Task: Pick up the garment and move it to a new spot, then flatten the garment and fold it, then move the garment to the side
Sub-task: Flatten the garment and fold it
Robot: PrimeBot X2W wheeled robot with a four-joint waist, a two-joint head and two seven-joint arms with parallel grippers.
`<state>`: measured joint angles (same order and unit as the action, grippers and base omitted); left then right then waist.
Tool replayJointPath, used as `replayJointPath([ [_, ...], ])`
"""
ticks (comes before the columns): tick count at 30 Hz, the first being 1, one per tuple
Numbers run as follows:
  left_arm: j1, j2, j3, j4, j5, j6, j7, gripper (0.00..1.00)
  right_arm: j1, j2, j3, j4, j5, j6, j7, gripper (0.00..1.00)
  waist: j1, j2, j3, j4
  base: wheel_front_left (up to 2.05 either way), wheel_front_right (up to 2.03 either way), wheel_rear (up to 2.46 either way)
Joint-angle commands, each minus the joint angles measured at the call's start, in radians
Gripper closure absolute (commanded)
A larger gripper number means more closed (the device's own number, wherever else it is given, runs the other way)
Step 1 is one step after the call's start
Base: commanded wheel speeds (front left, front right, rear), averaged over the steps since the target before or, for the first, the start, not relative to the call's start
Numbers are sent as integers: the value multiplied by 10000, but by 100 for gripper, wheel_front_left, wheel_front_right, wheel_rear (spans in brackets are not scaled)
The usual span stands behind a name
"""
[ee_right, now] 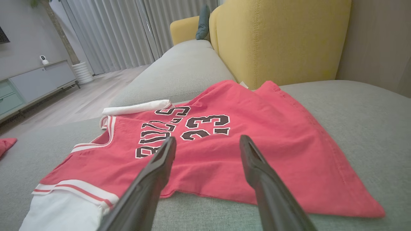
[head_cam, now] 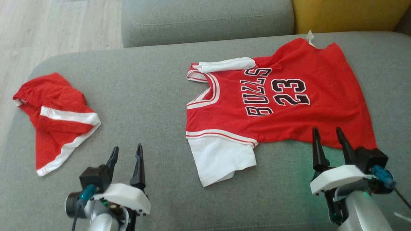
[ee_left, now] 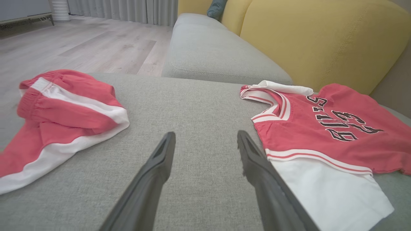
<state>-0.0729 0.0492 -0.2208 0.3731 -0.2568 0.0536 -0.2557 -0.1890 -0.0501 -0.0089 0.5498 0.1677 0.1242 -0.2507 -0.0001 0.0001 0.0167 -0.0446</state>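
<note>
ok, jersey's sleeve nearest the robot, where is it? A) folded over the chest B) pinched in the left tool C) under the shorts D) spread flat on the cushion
D: the white sleeve of the jersey lies spread on the grey cushion, clear of the open left tool.

Home living room. Wide grey fabric sofa seat [head_cam: 144, 96], yellow upholstered sofa back [ee_right: 282, 41], pale wooden plank floor [ee_left: 96, 48], long grey pleated curtains [ee_right: 112, 32], low grey sideboard [ee_right: 38, 80] by wall.

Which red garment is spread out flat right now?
The jersey printed BULLS 23, before the right gripper; the shorts at left lie crumpled.
</note>
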Motion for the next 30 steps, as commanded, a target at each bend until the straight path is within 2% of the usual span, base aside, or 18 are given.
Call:
replayJointPath([
  [1, -149, 14, 327, -388, -32, 109, -60, 0, -241, -1, 251, -424, -139, 65, -111, 0, 1, -1, -35, 13, 0, 0, 0],
  [8, -39, 12, 200, -394, -48, 409, -61, 0, -82, -1, 313, -649, -520, 65, -111, 0, 1, -1, -161, 81, 0, 0, 0],
  [19, -80, 11, -116, -414, -255, 351, -61, 0, -104, -1, 317, -572, -627, 65, -111, 0, 1, -1, -29, 30, 0, 0, 0],
  [25, -329, 11, -1130, -374, -740, -7, -61, 0, -261, -1, 349, -656, -709, 65, -111, 0, 1, -1, 397, -184, 0, 0, 0],
  [30, -736, 11, -2425, 465, -1949, -484, -61, 0, -582, -1, 342, -725, -754, 65, -111, 0, 1, -1, 834, -599, 0, 0, 0],
])
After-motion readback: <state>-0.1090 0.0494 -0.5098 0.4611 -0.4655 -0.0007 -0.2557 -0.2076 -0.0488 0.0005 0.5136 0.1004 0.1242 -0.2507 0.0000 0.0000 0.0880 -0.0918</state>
